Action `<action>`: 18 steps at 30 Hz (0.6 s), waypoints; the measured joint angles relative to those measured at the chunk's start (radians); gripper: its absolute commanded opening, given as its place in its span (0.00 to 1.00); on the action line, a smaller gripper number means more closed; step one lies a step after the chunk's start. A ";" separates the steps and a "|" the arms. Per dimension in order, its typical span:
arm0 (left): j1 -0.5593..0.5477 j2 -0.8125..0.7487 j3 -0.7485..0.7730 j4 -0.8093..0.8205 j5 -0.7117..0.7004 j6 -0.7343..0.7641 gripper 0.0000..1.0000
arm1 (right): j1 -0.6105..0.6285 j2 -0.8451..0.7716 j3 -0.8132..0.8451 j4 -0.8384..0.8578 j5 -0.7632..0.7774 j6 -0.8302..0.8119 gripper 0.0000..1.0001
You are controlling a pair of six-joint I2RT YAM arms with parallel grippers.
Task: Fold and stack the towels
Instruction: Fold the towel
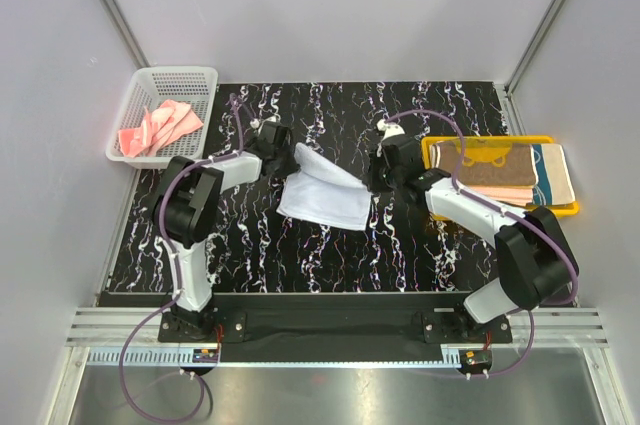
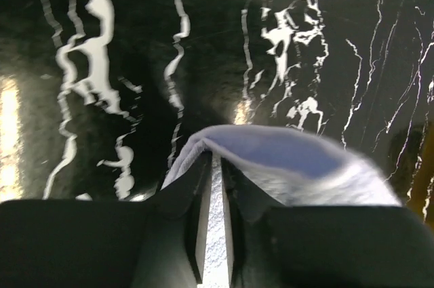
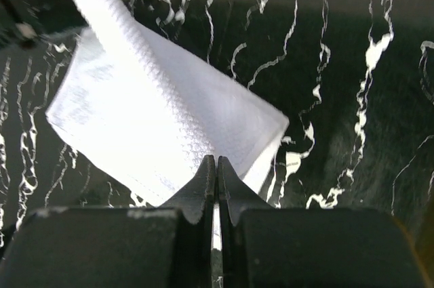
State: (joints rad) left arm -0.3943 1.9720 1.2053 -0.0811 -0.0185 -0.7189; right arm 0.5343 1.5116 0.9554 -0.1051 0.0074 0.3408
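A light blue-white towel (image 1: 322, 190) lies partly lifted in the middle of the black marbled table. My left gripper (image 1: 284, 149) is shut on its far left corner; in the left wrist view the cloth (image 2: 305, 166) is pinched between the jaws of the left gripper (image 2: 217, 158). My right gripper (image 1: 375, 181) is shut on the towel's right edge. In the right wrist view a raised fold of the towel (image 3: 156, 112) runs from the upper left down to the right gripper's closed tips (image 3: 216, 160). Folded towels are stacked at the right: orange-brown (image 1: 485, 160), teal-and-cream (image 1: 556, 173), peach (image 1: 497, 192).
The folded towels rest in a yellow tray (image 1: 545, 139) at the right edge of the table. A white mesh basket (image 1: 172, 77) at the far left holds a coral pink towel (image 1: 160, 127). Grey walls enclose the table on three sides.
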 measured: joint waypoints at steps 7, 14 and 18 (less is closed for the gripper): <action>0.048 -0.057 -0.084 0.041 0.051 -0.065 0.23 | 0.003 -0.001 -0.079 0.036 -0.002 0.022 0.01; 0.086 -0.126 -0.109 0.041 0.079 -0.079 0.21 | 0.004 0.012 -0.090 0.079 -0.002 0.030 0.01; 0.088 -0.203 -0.126 0.028 0.097 -0.076 0.15 | 0.005 0.014 -0.090 0.087 -0.003 0.029 0.01</action>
State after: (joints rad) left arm -0.3061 1.7687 1.0794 -0.0532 0.0780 -0.7948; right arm 0.5388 1.5261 0.8654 -0.0181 0.0044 0.3702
